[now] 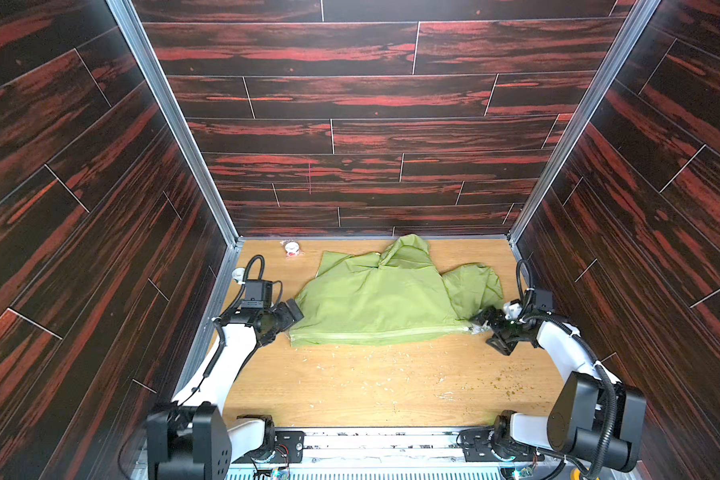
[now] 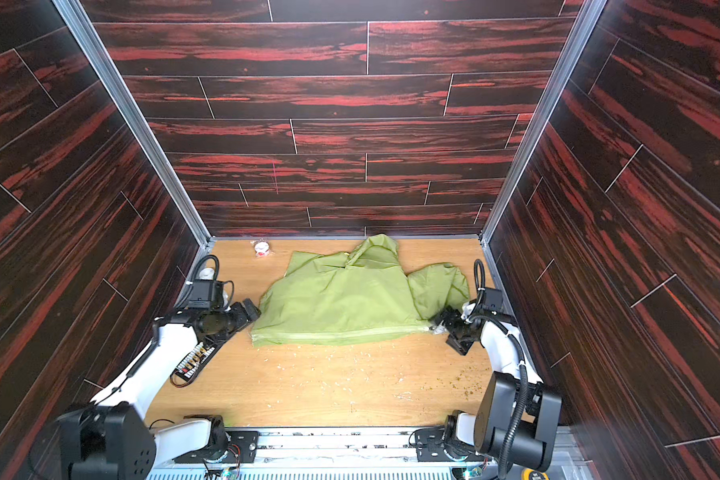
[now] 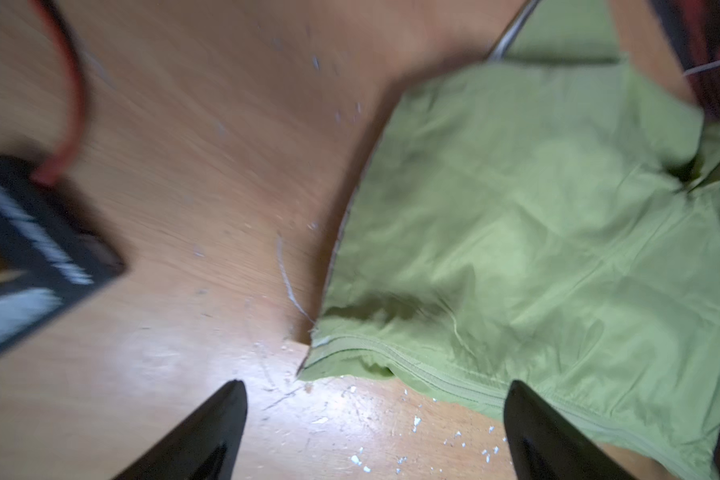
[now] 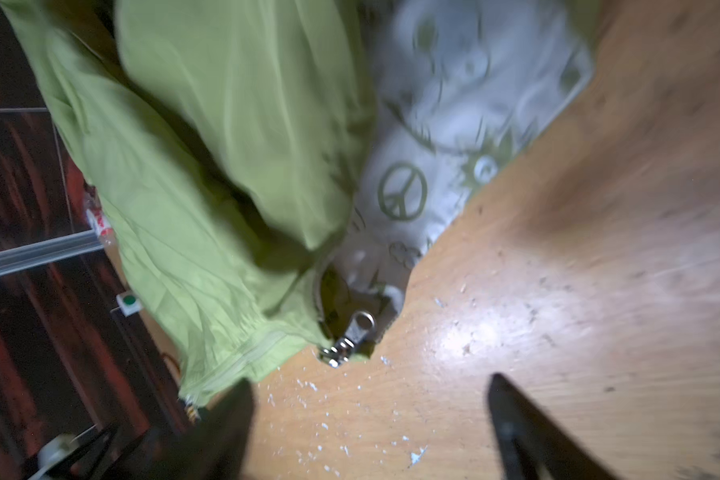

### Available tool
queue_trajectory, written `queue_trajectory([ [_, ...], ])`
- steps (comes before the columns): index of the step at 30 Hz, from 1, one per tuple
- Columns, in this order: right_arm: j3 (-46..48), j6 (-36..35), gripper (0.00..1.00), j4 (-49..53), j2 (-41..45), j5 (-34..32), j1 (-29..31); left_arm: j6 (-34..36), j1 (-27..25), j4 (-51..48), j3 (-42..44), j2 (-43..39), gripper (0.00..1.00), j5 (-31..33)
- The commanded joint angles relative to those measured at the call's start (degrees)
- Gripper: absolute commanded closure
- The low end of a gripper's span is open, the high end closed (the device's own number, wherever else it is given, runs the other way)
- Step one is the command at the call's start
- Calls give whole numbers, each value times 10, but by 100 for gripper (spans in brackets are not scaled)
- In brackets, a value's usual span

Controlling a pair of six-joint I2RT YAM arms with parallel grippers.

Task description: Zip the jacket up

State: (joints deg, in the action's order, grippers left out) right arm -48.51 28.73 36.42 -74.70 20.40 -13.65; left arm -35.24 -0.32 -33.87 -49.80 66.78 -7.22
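Fingers (image 3: 208, 432) of the left gripper (image 3: 375, 384) stand wide apart and grip nothing. The bare table (image 1: 350, 386) shows in the gap, and the bottom corner of the jacket (image 1: 375, 299) lies just beyond their tips. One finger overlaps the cloth in the left wrist view, though whether it touches cannot be told. The right gripper (image 4: 371, 378) is spread just as wide and is also empty. The metal zipper pull (image 4: 352, 334) lies flat on the wood just ahead of its fingers, apart from both. The zipper (image 1: 379, 334) runs closed along the jacket's near edge, from the corner by the left gripper to the pull by the right one. Past the pull, a patch of pale patterned lining (image 4: 433, 166) shows, printed with a peace sign. In both top views the green jacket lies spread on the far half of the table between the two grippers, with its hood (image 1: 406, 249) on the right and a sleeve (image 1: 474, 286) bunched towards the back wall. White flecks (image 1: 350, 361) are scattered over the wood in front of it. A small red-and-white object (image 1: 292, 248) sits by the back wall, and a black board (image 2: 194, 361) with a red wire lies under the left arm.
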Motion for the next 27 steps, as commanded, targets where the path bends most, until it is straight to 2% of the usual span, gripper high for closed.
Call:
queue_trajectory([
  [1, -56, -24, 1, 32, 39, -78, -3, 39, 3, -14, -20, -89, 1, 105],
  [4, -102, -14, 1, 16, 69, -156, -4, 61, 3, 90, 28, -165, 0, 169],
  [6, -100, -8, 1, -56, 111, -213, -3, 64, 3, 210, 87, -219, 0, 195],
  [8, -60, -23, 1, -183, 151, -210, -3, 141, 3, 347, 137, -251, 0, 188],
  [10, -32, -46, 1, -273, 158, -192, -2, 232, 3, 387, 144, -259, 0, 172],
  [11, -29, -46, 1, -293, 149, -205, -3, 271, 3, 388, 139, -252, 1, 174],
  [13, -21, -41, 2, -312, 126, -257, -2, 288, 3, 385, 134, -229, 1, 214],
  [16, 63, -88, 4, -432, 108, -232, 0, 273, 3, 457, 174, -175, 0, 287],
  [18, 139, -112, 4, -528, 101, -235, 4, 267, 3, 522, 211, -133, 0, 300],
  [21, 197, -152, 4, -617, 65, -251, 17, 264, 3, 597, 249, -64, 0, 304],
  [23, 223, -168, 4, -674, 37, -267, 29, 275, 3, 650, 269, -23, 1, 302],
  [26, 245, -153, 3, -779, -25, -275, 35, 291, 3, 740, 304, 52, 0, 302],
  [27, 237, -167, 3, -781, -49, -292, 41, 291, 3, 786, 314, 84, 1, 306],
])
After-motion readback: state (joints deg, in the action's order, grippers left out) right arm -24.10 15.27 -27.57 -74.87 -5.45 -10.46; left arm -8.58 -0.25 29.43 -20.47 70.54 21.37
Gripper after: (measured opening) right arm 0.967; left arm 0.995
